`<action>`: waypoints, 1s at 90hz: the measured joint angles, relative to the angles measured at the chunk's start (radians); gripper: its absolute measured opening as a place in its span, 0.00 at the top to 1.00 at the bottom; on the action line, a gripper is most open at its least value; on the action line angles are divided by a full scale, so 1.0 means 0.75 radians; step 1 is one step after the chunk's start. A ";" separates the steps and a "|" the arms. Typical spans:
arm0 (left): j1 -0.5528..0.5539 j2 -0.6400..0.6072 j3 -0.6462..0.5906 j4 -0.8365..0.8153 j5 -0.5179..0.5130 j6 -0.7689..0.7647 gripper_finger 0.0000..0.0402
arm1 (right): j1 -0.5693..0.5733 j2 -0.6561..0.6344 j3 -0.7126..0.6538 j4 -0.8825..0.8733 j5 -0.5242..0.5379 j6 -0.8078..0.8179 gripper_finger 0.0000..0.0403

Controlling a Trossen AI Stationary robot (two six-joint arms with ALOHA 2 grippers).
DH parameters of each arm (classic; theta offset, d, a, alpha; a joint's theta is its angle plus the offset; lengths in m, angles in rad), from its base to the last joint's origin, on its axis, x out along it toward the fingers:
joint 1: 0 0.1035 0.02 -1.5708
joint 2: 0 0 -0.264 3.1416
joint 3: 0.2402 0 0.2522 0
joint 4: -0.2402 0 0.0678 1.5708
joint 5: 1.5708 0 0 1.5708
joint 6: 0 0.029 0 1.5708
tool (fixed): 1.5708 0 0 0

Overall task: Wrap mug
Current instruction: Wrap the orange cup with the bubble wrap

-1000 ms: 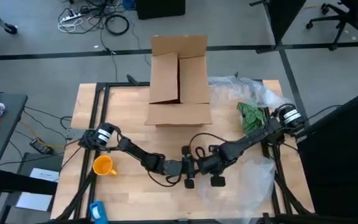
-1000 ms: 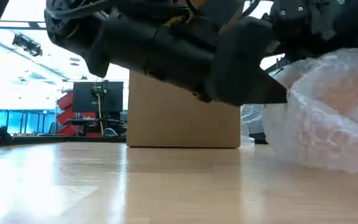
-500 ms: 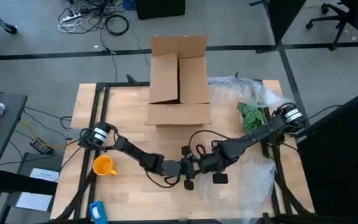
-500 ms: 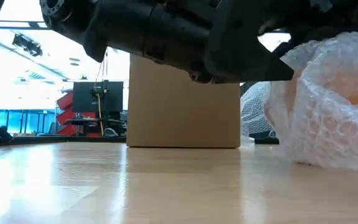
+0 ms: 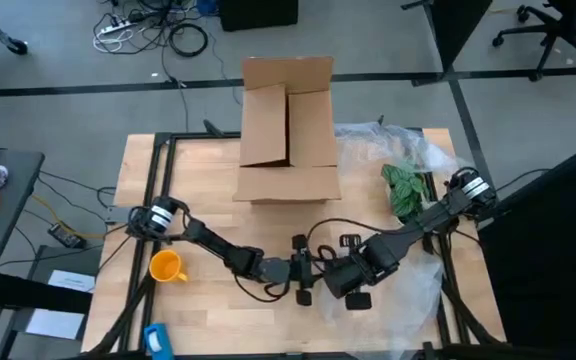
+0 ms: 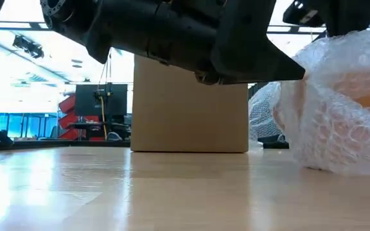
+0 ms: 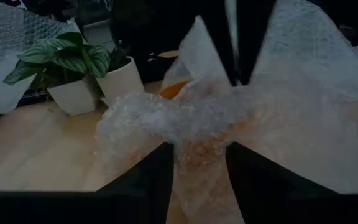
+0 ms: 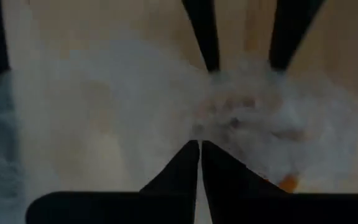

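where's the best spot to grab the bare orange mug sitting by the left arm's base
Take the orange mug by its rim wall, coming straight down from above: it seems to stand upright with its mouth open to the top. Its handle is too small to make out clearly. The left gripper and right gripper both pinch bubble wrap at mid-table.

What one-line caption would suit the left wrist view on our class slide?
Left arm's fingers hold crinkled bubble wrap bundled over something orange, with a potted plant behind on the table.
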 joint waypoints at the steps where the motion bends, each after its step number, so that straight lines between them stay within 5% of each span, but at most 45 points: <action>1: 0.000 0.000 0.000 0.000 0.000 0.000 0.67 | 0.001 0.000 0.000 0.001 0.006 0.000 1.00; 17: 0.000 0.000 0.000 0.004 0.000 -0.001 0.67 | -0.021 -0.001 -0.094 0.095 0.066 -0.005 1.00; 52: 0.000 0.000 0.000 0.040 0.000 0.005 0.67 | -0.098 -0.010 -0.462 0.420 -0.093 0.022 1.00; 90: 0.002 -0.001 0.001 0.042 0.005 0.010 0.67 | -0.060 -0.058 -0.130 -0.040 -0.009 0.040 1.00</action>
